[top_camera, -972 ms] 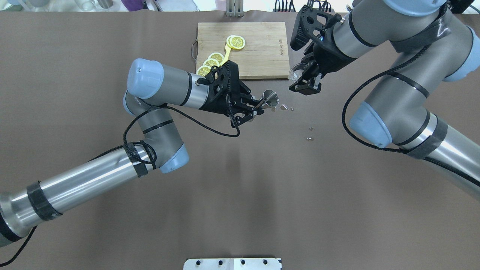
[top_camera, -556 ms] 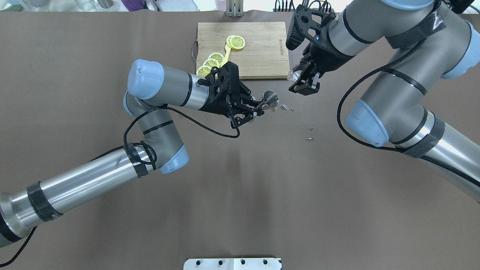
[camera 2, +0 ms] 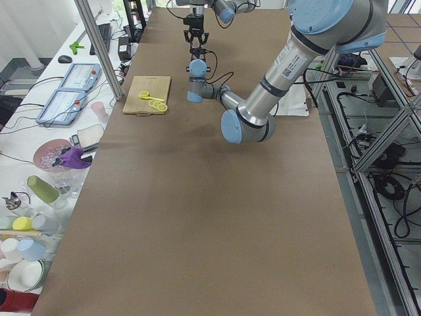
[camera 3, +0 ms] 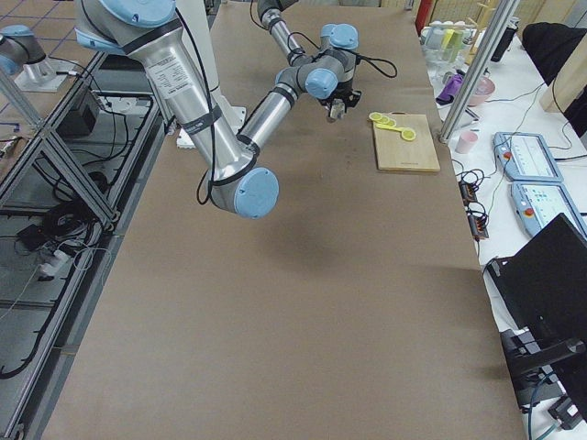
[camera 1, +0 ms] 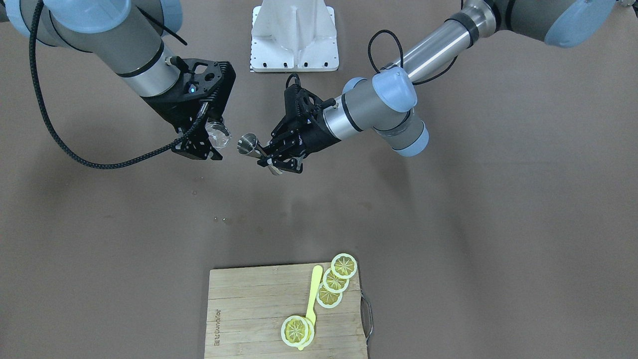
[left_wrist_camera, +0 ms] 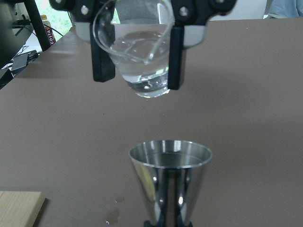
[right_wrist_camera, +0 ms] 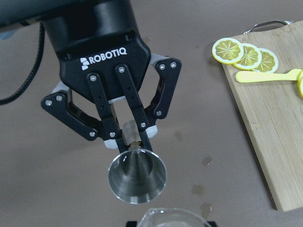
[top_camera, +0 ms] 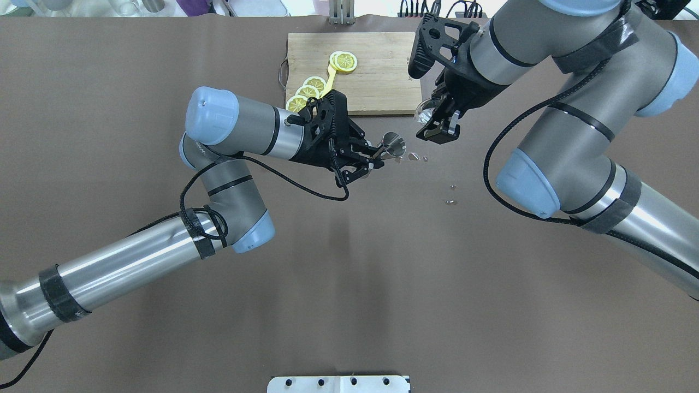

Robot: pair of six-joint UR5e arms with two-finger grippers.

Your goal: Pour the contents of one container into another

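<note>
**Brown tabletop, glass and jigger held up face to face**

Brown paper covers the long tabletop [top_camera: 349,284], and both arms meet above its far half, near a wooden cutting board [top_camera: 377,71].

The left pincer [top_camera: 371,161] is clenched on the narrow waist of the steel jigger [top_camera: 393,144] and holds it up, clear of the tabletop. The open upper cone of the jigger points toward the other arm. From the left wrist camera the inside of this cone is very shiny, and I cannot tell if there is liquid in it.

The right pincer [top_camera: 437,131] is grasping the small clear drinking glass [top_camera: 426,112], one finger on each side of its wall. The glass is tilted and has clear liquid in it. It hangs a little higher than the mouth of the jigger and near it, but the two are apart and do not touch.

Some droplets [top_camera: 413,156] lie on the paper just beside the jigger, and two more are further toward the robot's right.

On the board lie several lemon slices [top_camera: 344,61] and a yellow utensil [camera 1: 314,294], whose lower end is partly under one slice.
</note>
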